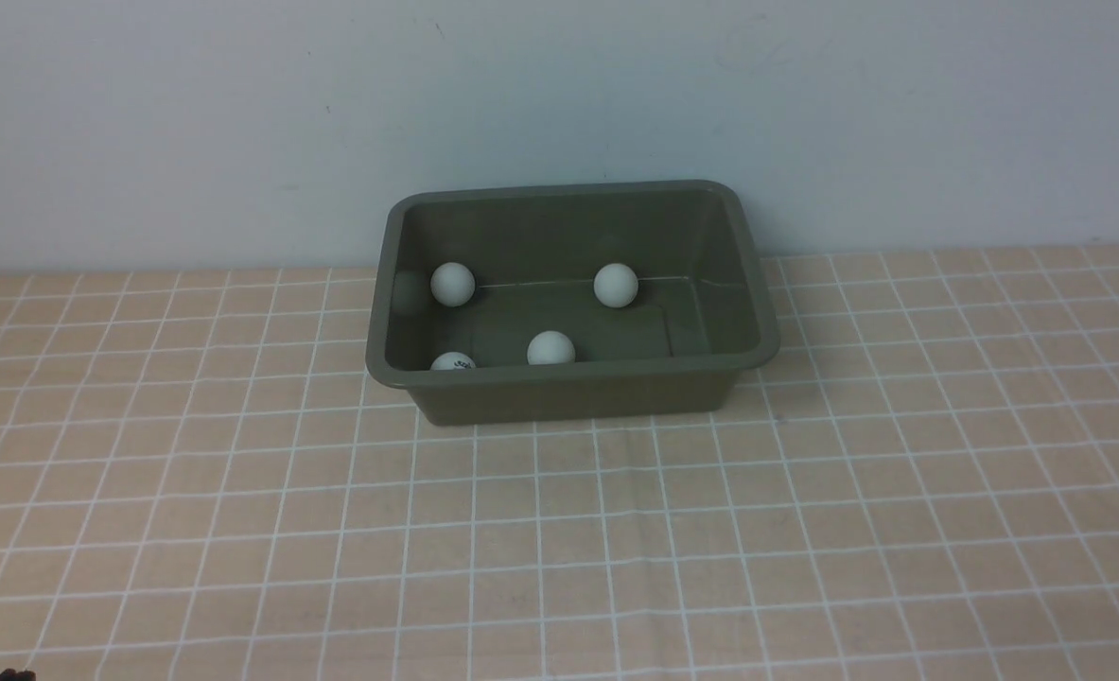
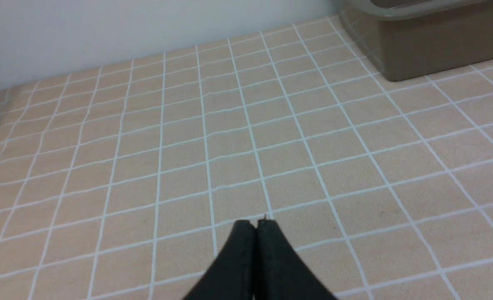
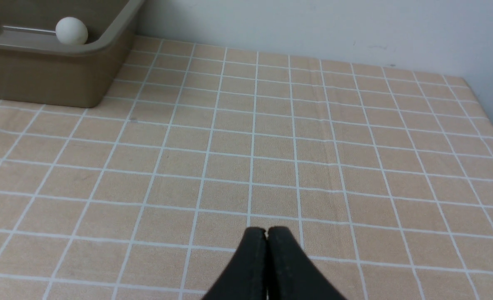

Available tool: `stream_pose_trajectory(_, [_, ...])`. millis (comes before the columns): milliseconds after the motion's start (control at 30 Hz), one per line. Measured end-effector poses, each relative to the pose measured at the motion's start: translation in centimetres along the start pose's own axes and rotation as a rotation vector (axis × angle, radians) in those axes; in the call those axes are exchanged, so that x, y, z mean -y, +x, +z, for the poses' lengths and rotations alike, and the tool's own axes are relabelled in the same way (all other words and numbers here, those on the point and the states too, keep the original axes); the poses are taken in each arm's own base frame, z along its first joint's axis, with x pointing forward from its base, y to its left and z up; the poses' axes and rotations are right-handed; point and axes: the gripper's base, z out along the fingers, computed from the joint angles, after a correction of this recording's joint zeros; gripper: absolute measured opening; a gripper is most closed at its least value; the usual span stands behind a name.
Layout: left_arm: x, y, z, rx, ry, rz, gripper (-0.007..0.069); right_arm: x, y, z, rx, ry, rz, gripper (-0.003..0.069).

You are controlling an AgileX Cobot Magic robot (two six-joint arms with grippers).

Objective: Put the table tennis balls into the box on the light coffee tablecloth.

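The olive-green box [image 1: 568, 386] stands on the light coffee tablecloth [image 1: 559, 549] near the back wall. Several white table tennis balls lie inside it: one at the back left [image 1: 452, 284], one at the back right [image 1: 615, 285], one near the front wall [image 1: 550, 349], and one with black print half hidden behind the front rim [image 1: 452, 361]. My left gripper [image 2: 256, 223] is shut and empty over bare cloth, well apart from the box [image 2: 434, 50]. My right gripper [image 3: 266, 230] is likewise shut and empty, away from the box [image 3: 50, 71], where one ball [image 3: 71, 30] shows. Only a tip of my left arm appears in the front view.
A plain pale wall runs right behind the box. The cloth's right edge [image 3: 486, 112] drops off at the far side of the right wrist view. A small dark part [image 1: 12, 675] shows at the bottom left corner of the front view.
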Motion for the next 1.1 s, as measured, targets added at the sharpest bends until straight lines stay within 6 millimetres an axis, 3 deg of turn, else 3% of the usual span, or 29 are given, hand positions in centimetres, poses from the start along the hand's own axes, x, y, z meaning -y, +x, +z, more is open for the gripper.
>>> stream_pose_trajectory(333, [-0.42,0.12,-0.01,-0.011,-0.047,-0.081,-0.0069,0.00,0.00,0.00,0.000,0.000,0.000,-0.0015])
stream_pose_trajectory(1100, [-0.47,0.15,-0.01,-0.014,-0.052,-0.082,-0.0069,0.00,0.00,0.00,0.000,0.000,0.000,-0.0014])
